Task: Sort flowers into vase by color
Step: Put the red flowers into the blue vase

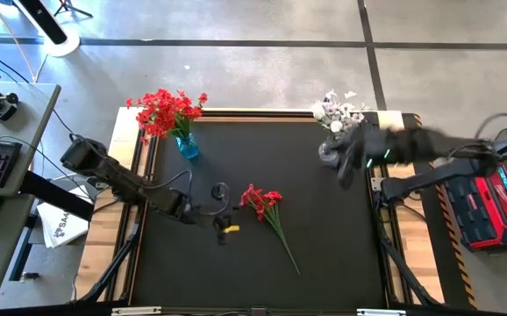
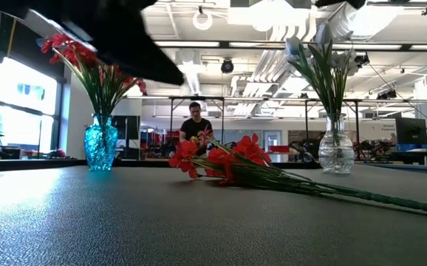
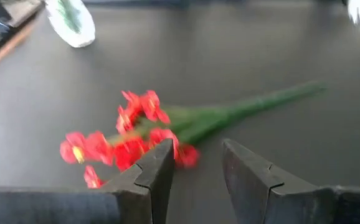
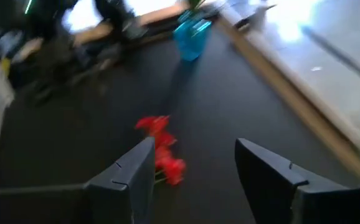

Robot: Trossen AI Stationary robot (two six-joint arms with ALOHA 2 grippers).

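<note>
A loose sprig of red flowers (image 1: 265, 204) lies flat on the dark table mat, its blossoms toward the left and its green stem (image 1: 287, 244) running toward the near edge. It also shows in the low view as the red sprig (image 2: 221, 162). My left gripper (image 1: 224, 221) is open just left of the blossoms, which lie right ahead of its fingers, red blossoms (image 3: 127, 137). My right gripper (image 1: 345, 174) is open beside the clear vase (image 1: 329, 151) of white flowers (image 1: 339, 111). A blue vase (image 1: 187, 146) holds red flowers (image 1: 166, 111).
Both vases stand near the table's far edge, the blue vase (image 2: 100, 148) on the left and the clear vase (image 2: 337, 151) on the right. Wooden rails (image 1: 392, 219) frame the mat. A red case (image 1: 492, 206) sits off the right side. A person (image 2: 196, 125) is in the room beyond.
</note>
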